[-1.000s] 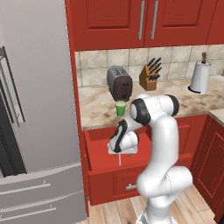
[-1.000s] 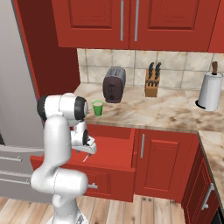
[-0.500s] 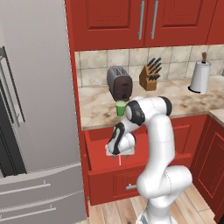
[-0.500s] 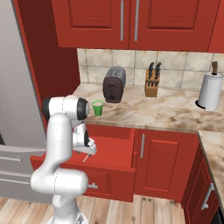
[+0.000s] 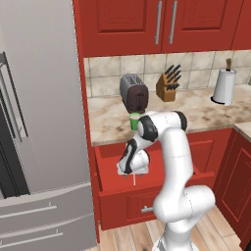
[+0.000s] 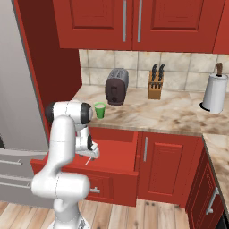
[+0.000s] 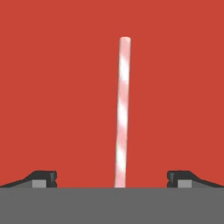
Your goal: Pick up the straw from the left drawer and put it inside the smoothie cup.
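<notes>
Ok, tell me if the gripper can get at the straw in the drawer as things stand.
Probably yes. The gripper is open above the left drawer, with the straw lying flat on the red bottom between its fingertips and nothing covering it.

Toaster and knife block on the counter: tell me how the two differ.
The dark, rounded toaster is bulkier than the slim tan wooden knife block. The toaster's top has open bread slots; black knife handles stick up from the knife block. The toaster stands nearer the small green smoothie cup; the knife block stands further right. Both stand upright against the tiled backsplash.
</notes>
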You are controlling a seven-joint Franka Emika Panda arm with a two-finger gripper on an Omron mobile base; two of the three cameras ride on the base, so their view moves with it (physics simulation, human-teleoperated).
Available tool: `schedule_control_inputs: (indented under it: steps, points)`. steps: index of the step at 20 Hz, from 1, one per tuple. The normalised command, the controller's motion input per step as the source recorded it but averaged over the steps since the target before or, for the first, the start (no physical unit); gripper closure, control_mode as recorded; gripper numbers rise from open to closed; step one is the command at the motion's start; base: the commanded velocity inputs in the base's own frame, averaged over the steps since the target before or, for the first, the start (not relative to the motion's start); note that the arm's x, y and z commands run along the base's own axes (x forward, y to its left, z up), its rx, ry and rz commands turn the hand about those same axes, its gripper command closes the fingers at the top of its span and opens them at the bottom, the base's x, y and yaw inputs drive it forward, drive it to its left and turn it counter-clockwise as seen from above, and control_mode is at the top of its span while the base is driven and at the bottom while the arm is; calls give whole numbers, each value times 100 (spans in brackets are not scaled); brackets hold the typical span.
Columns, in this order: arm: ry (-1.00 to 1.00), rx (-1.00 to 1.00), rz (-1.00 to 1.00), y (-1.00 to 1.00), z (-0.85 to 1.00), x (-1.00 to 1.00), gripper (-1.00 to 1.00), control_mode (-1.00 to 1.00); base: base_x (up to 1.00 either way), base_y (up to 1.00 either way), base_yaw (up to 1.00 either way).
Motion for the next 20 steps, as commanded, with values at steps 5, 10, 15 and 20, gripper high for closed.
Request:
schedule_control_inputs:
  steps: [5, 10, 15, 20]
  points:
    - [0, 0, 0, 0, -19, 23, -100, -100, 0, 0, 0]
    - [0, 0, 0, 0, -21, 20, -100, -100, 0, 0, 0]
    - [0, 0, 0, 0, -24, 15, -100, -100, 0, 0, 0]
    - [0, 0, 0, 0, -27, 9, 100, -100, 0, 0, 0]
